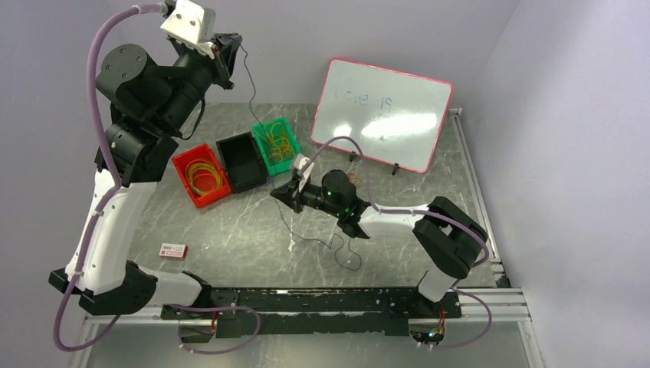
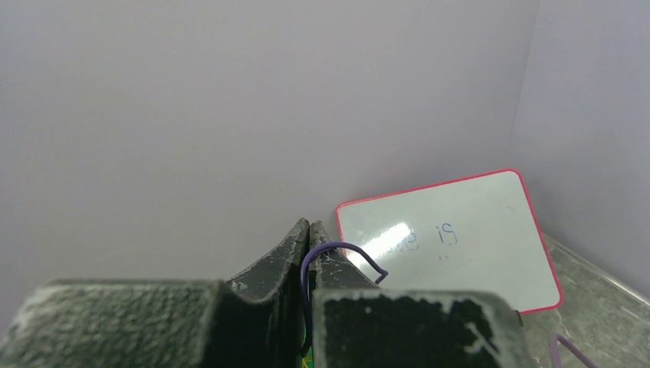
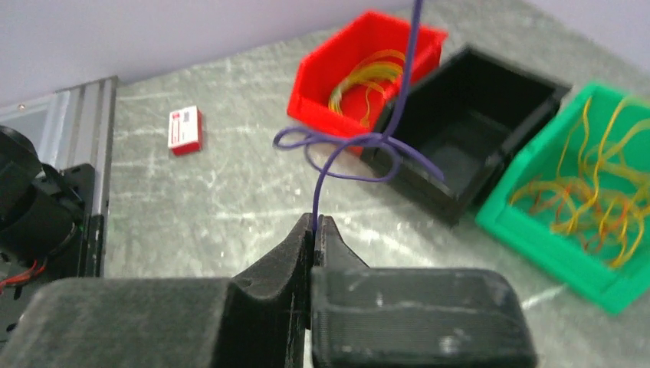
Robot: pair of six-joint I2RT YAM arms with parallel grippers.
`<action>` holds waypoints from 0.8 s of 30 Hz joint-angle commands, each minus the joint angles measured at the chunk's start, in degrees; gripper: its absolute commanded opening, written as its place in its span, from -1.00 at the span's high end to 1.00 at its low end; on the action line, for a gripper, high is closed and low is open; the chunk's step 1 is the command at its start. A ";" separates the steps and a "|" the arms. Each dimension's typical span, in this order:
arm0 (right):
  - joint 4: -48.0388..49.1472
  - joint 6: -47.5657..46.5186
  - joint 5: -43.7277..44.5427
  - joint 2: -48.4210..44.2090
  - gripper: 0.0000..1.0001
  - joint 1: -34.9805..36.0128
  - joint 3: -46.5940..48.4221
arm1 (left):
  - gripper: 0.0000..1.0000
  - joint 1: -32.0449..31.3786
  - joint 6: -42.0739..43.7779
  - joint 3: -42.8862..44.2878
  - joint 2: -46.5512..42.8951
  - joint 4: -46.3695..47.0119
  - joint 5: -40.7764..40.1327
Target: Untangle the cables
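Observation:
A thin dark blue-purple cable (image 1: 251, 86) runs slack from my raised left gripper (image 1: 234, 44) down to my right gripper (image 1: 277, 195), and its tail lies loose on the table (image 1: 337, 245). The left gripper (image 2: 309, 224) is shut on the cable (image 2: 337, 247), whose short end curls out past the fingertips. The right gripper (image 3: 316, 218) is shut on the same cable, low over the table. Just above it the cable is tied in a small looped knot (image 3: 368, 142). Yellow cables (image 1: 204, 176) lie in the red bin. Orange and yellow cables (image 1: 277, 142) lie in the green bin.
A red bin (image 1: 184, 162), a black bin (image 1: 243, 161) and a green bin (image 1: 285, 162) stand in a row at the back centre-left. A pink-framed whiteboard (image 1: 381, 113) leans at the back right. A small red-and-white box (image 1: 173, 250) lies near the left arm.

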 commanded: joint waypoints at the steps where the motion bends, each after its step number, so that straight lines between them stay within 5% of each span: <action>1: -5.06 4.35 6.19 -2.12 1.00 0.43 -5.94 | 0.86 0.23 1.14 1.07 -0.81 2.60 -3.65; 9: -6.83 9.54 11.46 -6.54 1.00 2.28 -19.08 | 0.86 0.18 2.15 4.19 0.26 5.50 -10.79; 17: -9.27 9.89 12.73 -10.30 1.00 3.02 -20.44 | 0.86 0.22 1.51 4.23 0.38 5.87 -8.09; 24: -18.57 7.17 14.30 -21.88 0.19 3.04 -15.80 | 0.86 0.17 1.22 0.69 -1.85 6.69 -3.47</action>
